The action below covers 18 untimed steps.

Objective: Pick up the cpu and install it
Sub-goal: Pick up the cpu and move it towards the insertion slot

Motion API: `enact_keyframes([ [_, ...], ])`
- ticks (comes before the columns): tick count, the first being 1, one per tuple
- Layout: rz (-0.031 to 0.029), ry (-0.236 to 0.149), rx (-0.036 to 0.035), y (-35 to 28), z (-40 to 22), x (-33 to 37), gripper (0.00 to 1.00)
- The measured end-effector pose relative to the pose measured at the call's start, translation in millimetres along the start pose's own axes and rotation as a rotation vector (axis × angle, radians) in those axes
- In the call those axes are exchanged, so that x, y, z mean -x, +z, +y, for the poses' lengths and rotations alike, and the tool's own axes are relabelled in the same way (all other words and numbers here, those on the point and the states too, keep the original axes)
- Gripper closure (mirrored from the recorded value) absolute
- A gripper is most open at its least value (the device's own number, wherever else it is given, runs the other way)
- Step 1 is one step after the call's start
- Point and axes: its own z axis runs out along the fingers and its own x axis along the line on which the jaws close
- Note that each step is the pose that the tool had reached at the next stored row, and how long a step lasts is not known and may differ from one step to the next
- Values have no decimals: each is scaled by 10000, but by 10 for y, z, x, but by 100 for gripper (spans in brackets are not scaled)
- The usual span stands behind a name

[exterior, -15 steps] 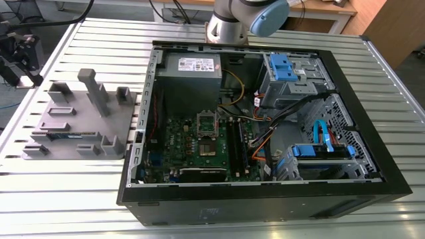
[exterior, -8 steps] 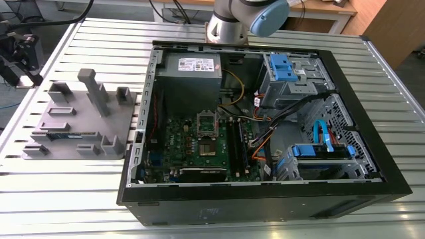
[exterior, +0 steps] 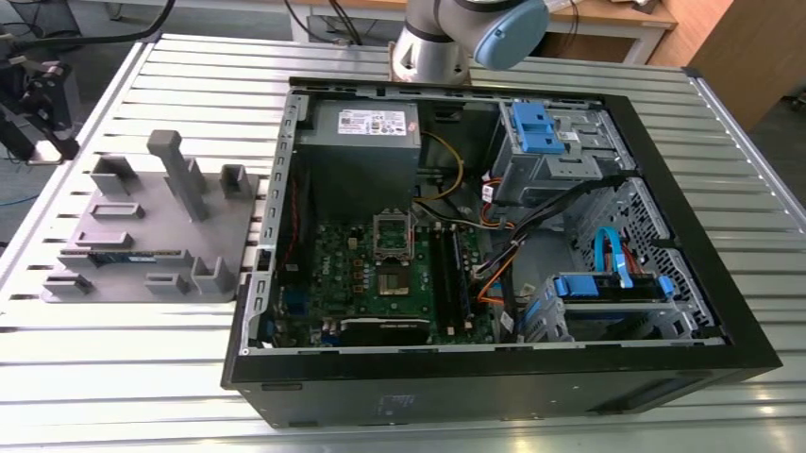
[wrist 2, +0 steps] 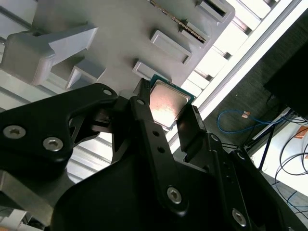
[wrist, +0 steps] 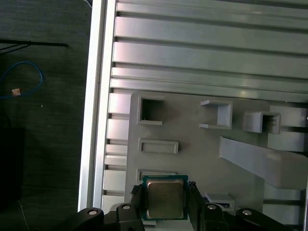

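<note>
The cpu [wrist: 165, 198] is a small square chip with a silvery top and a green rim. It sits between the two black fingers [wrist: 136, 198] of my gripper [wrist: 165, 195], which is shut on its edges. The second wrist view shows the cpu [wrist 2: 167, 102] clamped the same way, held above the grey holder tray [wrist 2: 120, 29]. In the exterior view my gripper [exterior: 45, 132] hangs at the far left, beside the holder tray [exterior: 151, 226]. The open cpu socket [exterior: 393, 236] lies on the green motherboard inside the case.
The open black computer case [exterior: 504, 245] fills the table's middle, with a grey power-supply box [exterior: 365, 123], blue drive brackets [exterior: 529, 127] and loose cables. A green memory stick [exterior: 123, 255] lies on the tray. The table's edge [wrist: 94, 96] and dark floor run close by.
</note>
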Motion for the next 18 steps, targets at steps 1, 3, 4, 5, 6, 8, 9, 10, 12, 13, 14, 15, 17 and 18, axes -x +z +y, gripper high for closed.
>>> enact_keyframes([
  [1,1,0,0,-9,0,0,53],
  [3,0,0,0,-24,0,1,53],
  [4,0,0,0,-31,0,1,53],
  [5,1,0,-1,-37,0,1,53],
  [6,0,0,0,-43,0,1,53],
  [8,0,0,0,-53,0,2,53],
  [9,0,0,0,-57,0,2,53],
  [10,-1,0,0,-61,0,2,53],
  [12,-1,0,0,-66,0,2,53],
  [13,0,0,0,-69,0,2,53],
  [14,0,0,0,-71,0,2,53],
  [15,0,0,0,-74,0,3,53],
  [17,1,0,0,-80,0,3,53],
  [18,0,0,0,-82,0,3,53],
])
